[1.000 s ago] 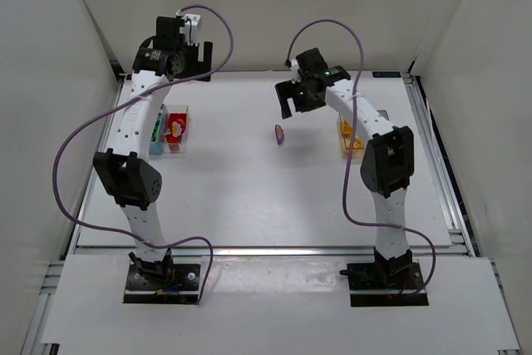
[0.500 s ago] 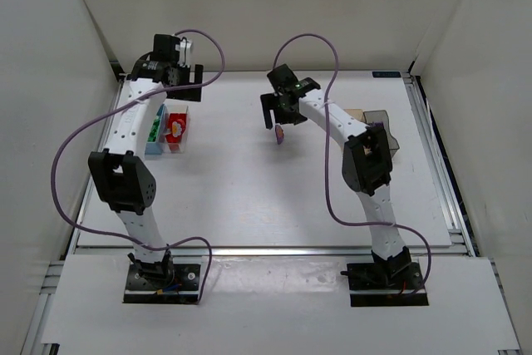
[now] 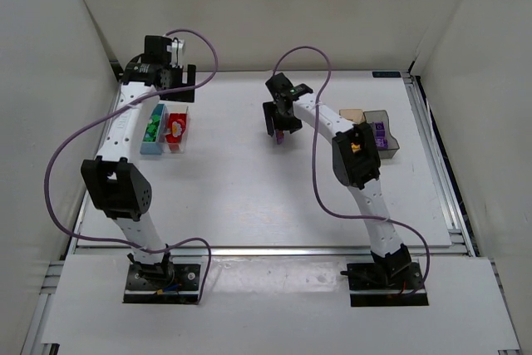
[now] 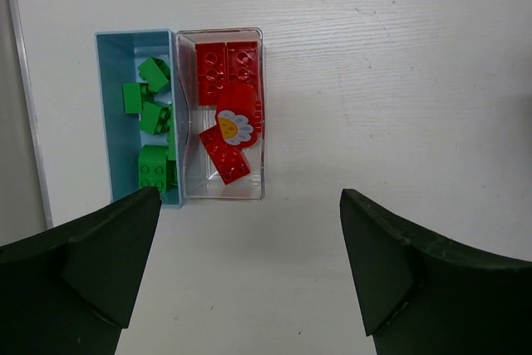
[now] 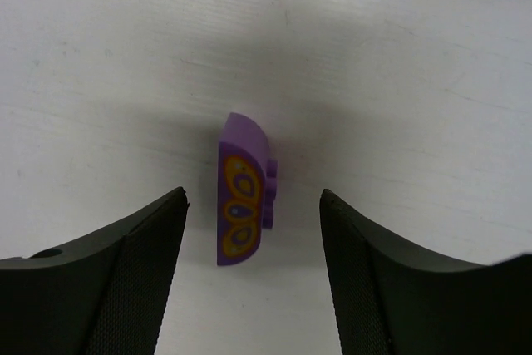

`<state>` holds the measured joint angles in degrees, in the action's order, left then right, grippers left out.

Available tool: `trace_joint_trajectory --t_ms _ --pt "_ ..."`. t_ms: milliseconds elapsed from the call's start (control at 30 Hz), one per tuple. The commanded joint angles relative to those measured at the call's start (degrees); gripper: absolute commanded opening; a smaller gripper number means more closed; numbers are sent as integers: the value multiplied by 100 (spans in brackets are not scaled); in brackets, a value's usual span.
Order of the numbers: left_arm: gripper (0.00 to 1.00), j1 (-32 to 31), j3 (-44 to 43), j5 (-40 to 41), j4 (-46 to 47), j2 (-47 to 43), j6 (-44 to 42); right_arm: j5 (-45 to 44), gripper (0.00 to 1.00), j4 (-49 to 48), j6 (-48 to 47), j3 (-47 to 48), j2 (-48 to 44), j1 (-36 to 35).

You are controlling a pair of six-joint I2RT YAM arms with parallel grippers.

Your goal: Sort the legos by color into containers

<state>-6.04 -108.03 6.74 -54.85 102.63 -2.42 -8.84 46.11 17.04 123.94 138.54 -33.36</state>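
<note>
Right fingers [image 5: 141,272] stood apart, straddling the purple brick [image 5: 241,205] lying on its side on the desk [image 5: 432,56], neither pad touching it. Best to centre and pinch its flat faces squarely, or it could pivot. Right arm stretched forward, wrist tipped down. Left fingers [image 4: 83,263] hung wide and empty above the blue bin [image 4: 104,106].

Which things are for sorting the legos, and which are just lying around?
For the job: loose purple lego, green legos, red legos, blue bin, clear bin, grey bin holding purple legos.
Just there: purple cable, metal rail.
</note>
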Motion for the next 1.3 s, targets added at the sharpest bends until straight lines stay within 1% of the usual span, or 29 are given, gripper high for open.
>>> trace_joint_trajectory --t_ms 0,133,167,200,267,300,367,400,500,533,567,600,667,700,733,800,833,900,933,967,1000,1033,1067,1100,1133,1167,1200,1233,1267 --pt "99 33 124 90 45 -349 -57 154 68 -137 19 350 173 76" --pt "99 59 212 143 53 -358 -92 234 54 -137 -7 421 314 76" --pt "99 68 212 143 62 -358 -84 260 46 -128 -7 412 323 58" --pt "99 77 221 134 62 -358 -84 251 42 -120 -7 386 314 76" --pt "99 77 212 108 62 -331 -57 216 27 -137 -7 307 279 67" --pt "100 77 212 91 62 -305 -49 207 15 -137 -25 254 244 58" --pt "100 77 203 -6 80 -279 -31 137 3 -172 -148 131 86 58" --pt "99 77 203 -50 80 -270 13 120 0 -172 -192 96 -2 58" --pt "99 51 247 -436 97 -226 135 84 0 -294 -560 -150 -493 84" --pt "99 33 273 -550 97 -182 180 76 0 -382 -657 -394 -686 85" --pt "99 -10 326 -856 115 -164 215 76 0 -488 -788 -527 -888 102" --pt "99 -37 352 -972 150 -129 224 58 0 -689 -1059 -694 -1351 111" --pt "99 -168 396 -1209 246 -59 215 110 0 -892 -1394 -1132 -1854 216" --pt "99 -204 405 -1454 308 -24 215 172 0 -954 -1892 -1257 -2309 251" --pt "99 -239 405 -1578 360 2 215 190 0 -998 -2019 -1380 -2531 304" --pt "100 -344 301 -1789 475 160 215 645 0 -938 -2396 -1601 -2927 593" --pt "100 -362 230 -1904 484 248 215 725 0 -737 -2764 -1618 -3208 716" --pt "99 -415 46 -2089 449 511 215 1626 0 -237 -3222 -1418 -3394 1164" --pt "99 -441 -146 -2168 423 608 354 1970 0 123 -3537 -1390 -3578 1374" --pt "99 -476 -227 -2221 414 687 347 2331 0 274 -3654 -1399 -3675 1620" --pt "99 -503 -323 -2265 396 819 286 2804 0 380 -3733 -1442 -3746 2058" --pt "99 -529 -498 -2265 396 864 268 2983 0 529 -4021 -1443 -3816 2271" --pt "99 -573 -587 -2265 379 925 268 3133 0 879 -4172 -1417 -3817 2447" --pt "99 -591 -675 -2256 344 1021 120 3456 0 1056 -4304 -1434 -3817 2832" --pt "100 -600 -850 -2213 300 1074 110 3677 0 1197 -4453 -1434 -3800 3027" --pt "99 -626 -912 -2212 291 1127 110 3836 0 1521 -4690 -1425 -3721 3238" --pt "99 -626 -965 -2212 265 1154 92 3933 0 1620 -4744 -1434 -3677 3570" --pt "99 -626 -1027 -2195 256 1206 92 4230 0 1734 -4814 -1478 -3563 3713" --pt "99 -626 -1036 -2186 238 1224 75 4337 0 1935 -4989 -1504 -3484 3836"
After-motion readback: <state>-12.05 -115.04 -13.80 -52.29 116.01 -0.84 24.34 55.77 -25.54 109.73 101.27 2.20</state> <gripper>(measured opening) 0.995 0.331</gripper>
